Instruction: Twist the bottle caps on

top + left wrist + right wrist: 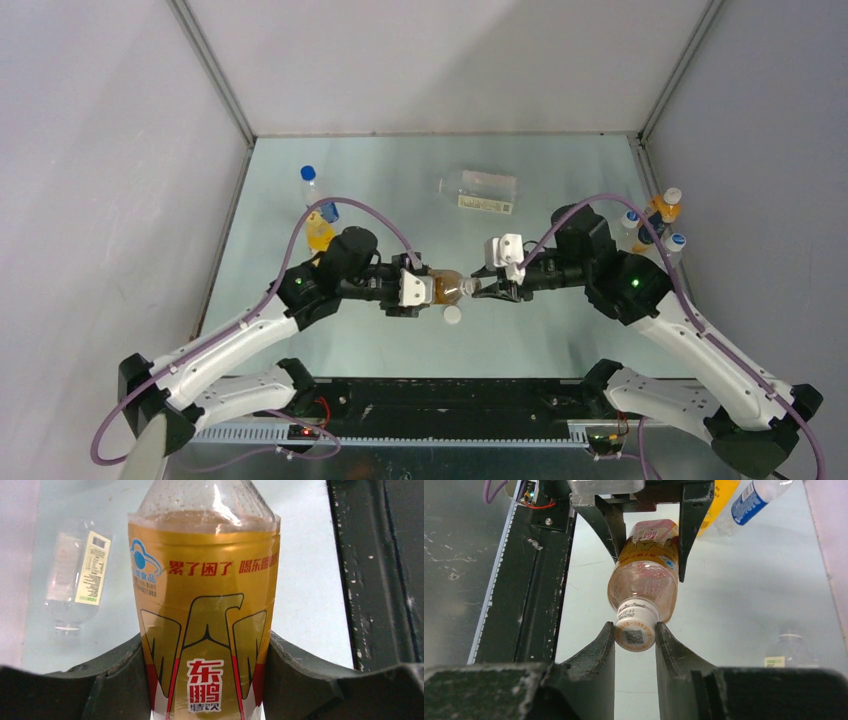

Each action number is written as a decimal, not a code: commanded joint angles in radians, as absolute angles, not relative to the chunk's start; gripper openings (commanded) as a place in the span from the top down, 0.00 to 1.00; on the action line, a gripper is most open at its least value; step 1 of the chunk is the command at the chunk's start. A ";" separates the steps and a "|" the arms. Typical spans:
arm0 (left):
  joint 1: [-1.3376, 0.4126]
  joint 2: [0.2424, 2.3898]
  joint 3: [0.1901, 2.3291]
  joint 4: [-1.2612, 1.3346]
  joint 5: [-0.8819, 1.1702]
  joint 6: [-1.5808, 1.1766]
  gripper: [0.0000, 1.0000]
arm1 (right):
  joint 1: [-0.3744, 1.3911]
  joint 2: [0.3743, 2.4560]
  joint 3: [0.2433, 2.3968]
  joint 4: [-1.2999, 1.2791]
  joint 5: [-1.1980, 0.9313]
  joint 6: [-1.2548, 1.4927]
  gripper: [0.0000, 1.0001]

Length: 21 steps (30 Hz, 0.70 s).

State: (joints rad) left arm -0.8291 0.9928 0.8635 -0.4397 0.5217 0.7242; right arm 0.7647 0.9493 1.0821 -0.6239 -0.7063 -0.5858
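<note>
- The left gripper point(415, 290) is clamped round the brown-drink bottle point(205, 605), holding it tilted above the table point(350, 170), neck toward the other arm;
- the right gripper point(635, 636) pinches the white cap point(636, 624) sitting on that neck; whether its threads have caught is hard to tell;
- risk: a tilted cap would cross-thread; the bottle could also spin in the left grip under twisting;
- the second cap point(452, 314) lies on the table just beside; the clear bottle point(478, 190) lies on its side well behind.
</note>
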 commanded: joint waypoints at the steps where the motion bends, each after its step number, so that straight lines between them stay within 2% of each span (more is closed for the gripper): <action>1: -0.865 0.916 0.858 -0.075 0.509 0.687 1.00 | 0.774 1.008 1.099 -0.637 -0.678 -0.483 1.00; 6: -0.872 0.895 0.807 0.066 0.481 0.591 1.00 | 0.775 1.028 1.099 -0.627 -0.675 -0.424 1.00; 15: -0.896 0.932 0.815 0.129 0.372 0.441 1.00 | 0.790 1.045 1.099 -0.609 -0.650 -0.330 1.00; 21: -0.919 0.929 0.787 0.153 0.345 0.491 1.00 | 0.788 1.061 1.099 -0.583 -0.609 -0.184 1.00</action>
State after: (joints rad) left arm -0.8799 0.9482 0.7479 -0.2287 0.3401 0.5213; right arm 0.7559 1.0000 1.1099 -0.5766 -0.5629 -0.3298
